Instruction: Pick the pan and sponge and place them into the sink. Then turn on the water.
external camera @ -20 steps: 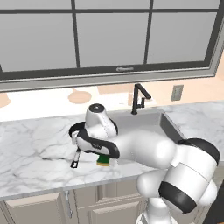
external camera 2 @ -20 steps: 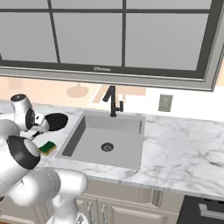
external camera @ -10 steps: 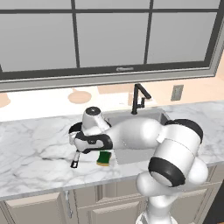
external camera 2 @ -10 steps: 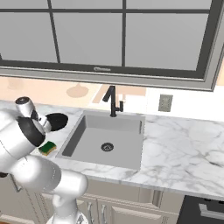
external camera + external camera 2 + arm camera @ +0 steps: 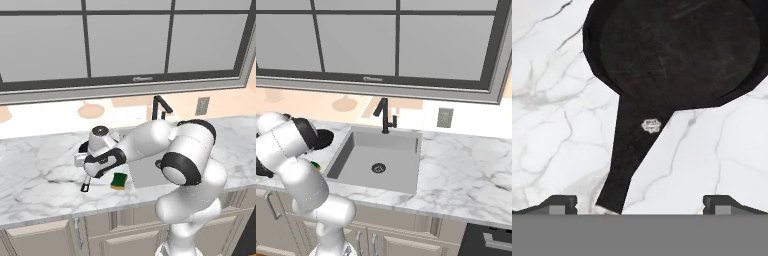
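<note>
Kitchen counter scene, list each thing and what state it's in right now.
pan: empty, flat on the counter, not gripped
sponge: on the counter beside the sink
sink: empty, dry
faucet: off, no water running
tool: open, over the pan handle

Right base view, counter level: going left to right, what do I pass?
Pan → sink with the faucet behind it → wall outlet.
</note>
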Motion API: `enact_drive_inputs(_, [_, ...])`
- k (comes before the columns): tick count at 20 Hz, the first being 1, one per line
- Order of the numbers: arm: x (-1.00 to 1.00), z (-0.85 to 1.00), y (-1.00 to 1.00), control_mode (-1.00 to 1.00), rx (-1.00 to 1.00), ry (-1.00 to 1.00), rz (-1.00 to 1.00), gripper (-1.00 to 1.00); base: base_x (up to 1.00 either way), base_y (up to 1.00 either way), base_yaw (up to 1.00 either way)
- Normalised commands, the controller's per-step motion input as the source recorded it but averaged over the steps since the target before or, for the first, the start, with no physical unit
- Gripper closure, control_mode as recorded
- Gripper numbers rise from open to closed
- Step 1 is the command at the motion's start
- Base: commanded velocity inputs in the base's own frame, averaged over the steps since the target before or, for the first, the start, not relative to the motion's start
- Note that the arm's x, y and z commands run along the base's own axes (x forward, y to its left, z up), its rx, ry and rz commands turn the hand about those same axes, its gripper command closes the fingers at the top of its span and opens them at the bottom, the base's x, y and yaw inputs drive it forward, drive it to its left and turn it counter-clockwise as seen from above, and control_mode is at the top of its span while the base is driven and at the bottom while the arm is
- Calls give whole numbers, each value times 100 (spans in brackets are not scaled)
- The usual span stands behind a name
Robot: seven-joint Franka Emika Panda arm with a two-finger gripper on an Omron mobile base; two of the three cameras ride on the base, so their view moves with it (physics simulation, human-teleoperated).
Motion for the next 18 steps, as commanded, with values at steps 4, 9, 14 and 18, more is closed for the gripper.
enact_drive_inputs(4, [16, -28, 21, -100, 0, 0, 0, -100, 0, 0, 0])
enact_drive_inputs(9, [17, -24, 19, -100, 0, 0, -1, -100, 0, 0, 0])
enact_drive_inputs(14, [20, -25, 17, -100, 0, 0, -1, 100, 0, 0, 0])
enact_drive_inputs(18, [26, -26, 9, -100, -3, 0, 0, 100, 0, 0, 0])
